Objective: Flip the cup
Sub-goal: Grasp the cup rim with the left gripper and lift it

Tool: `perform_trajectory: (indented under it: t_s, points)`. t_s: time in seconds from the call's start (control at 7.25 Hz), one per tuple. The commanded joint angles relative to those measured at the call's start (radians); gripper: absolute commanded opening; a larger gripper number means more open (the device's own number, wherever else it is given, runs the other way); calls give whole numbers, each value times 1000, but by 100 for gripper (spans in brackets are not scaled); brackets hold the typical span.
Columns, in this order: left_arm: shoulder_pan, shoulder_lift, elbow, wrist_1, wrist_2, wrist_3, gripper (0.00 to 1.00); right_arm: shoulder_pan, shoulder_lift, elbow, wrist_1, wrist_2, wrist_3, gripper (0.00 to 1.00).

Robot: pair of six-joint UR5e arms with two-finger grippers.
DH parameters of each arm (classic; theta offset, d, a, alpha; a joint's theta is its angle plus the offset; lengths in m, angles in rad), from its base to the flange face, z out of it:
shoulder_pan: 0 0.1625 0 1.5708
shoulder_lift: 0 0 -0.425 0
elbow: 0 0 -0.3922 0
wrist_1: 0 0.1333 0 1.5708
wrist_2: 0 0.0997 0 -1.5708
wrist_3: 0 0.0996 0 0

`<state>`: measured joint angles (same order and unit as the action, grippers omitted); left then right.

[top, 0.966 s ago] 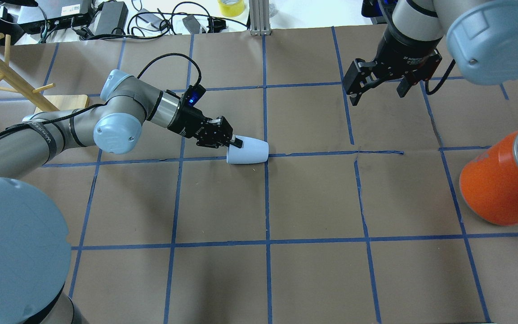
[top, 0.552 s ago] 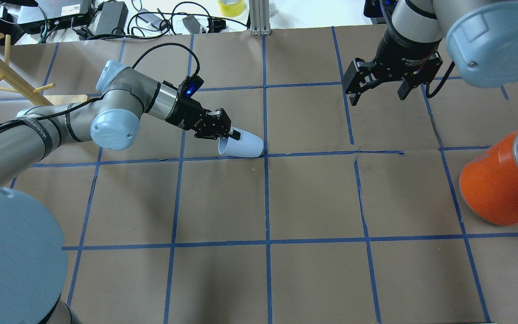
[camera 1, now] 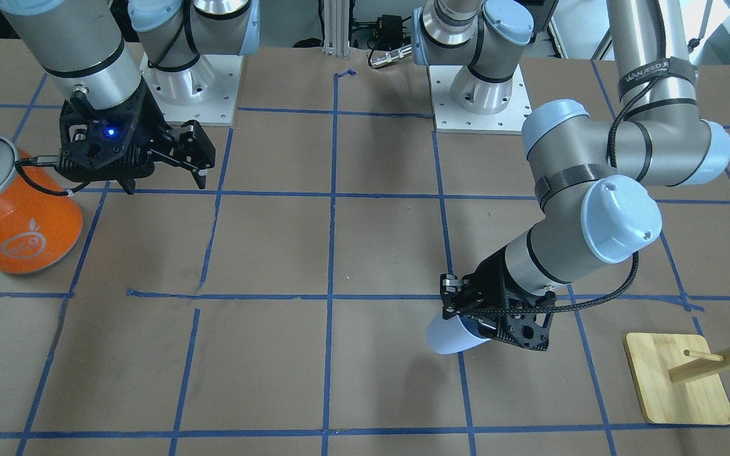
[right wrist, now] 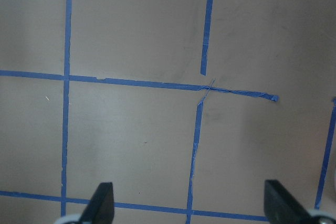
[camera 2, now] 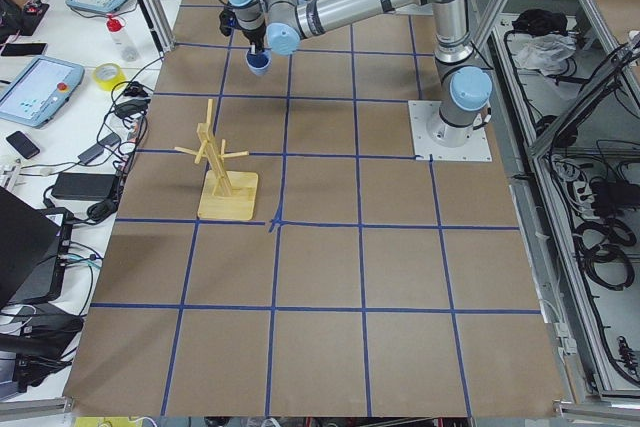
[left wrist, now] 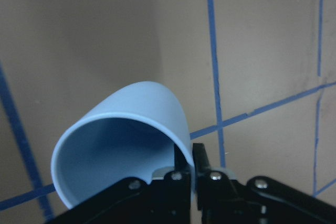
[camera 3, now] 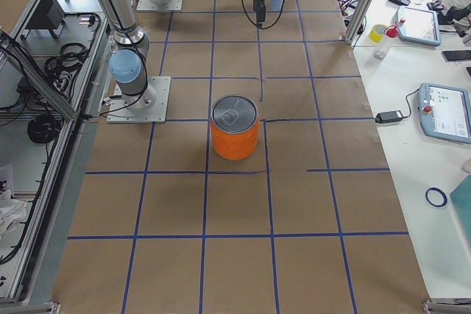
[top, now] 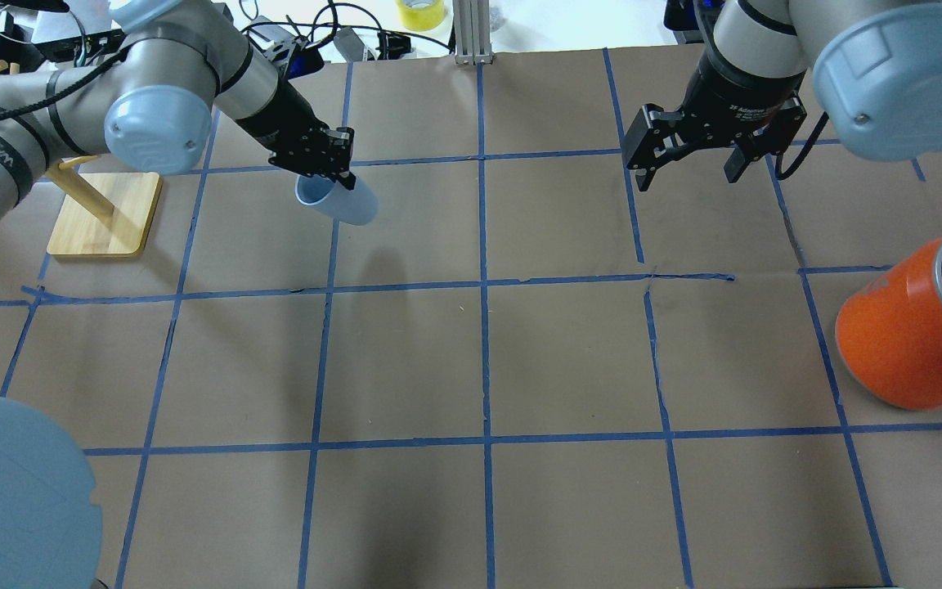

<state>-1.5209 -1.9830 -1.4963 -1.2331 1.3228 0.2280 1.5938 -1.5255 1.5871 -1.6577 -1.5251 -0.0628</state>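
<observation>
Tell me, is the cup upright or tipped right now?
Tipped: the cup hangs slanted in the air, its rim pinched by the left gripper, open mouth facing sideways rather than up.

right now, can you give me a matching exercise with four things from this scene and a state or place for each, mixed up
1 small pale blue plastic cup
2 big orange can-shaped container with silver top
3 right pincer
4 wooden peg stand on a square base

a open, holding nothing
b upright on the table, robot's right side
c tilted, rim pinched by the left pincer
d on the table, robot's left side

Pairs: 1-c, 2-b, 3-a, 4-d
</observation>
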Motion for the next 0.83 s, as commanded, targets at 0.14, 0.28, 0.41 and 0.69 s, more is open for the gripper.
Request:
perform_trajectory:
  t_s: [0.14, 0.28, 0.41, 0.69]
  points:
    - [19, -62, 88, 12, 361, 253, 0, 0, 1, 2, -22, -3, 1, 100]
    - [37, -106, 158, -18, 368, 287, 0, 0, -1, 2, -24, -1, 1, 100]
    - [41, -135, 174, -35, 360, 287, 0, -2, 1, 2, -43, 0, 0, 100]
    - [42, -154, 151, -60, 325, 287, 0, 0, 5, 2, -43, 2, 0, 100]
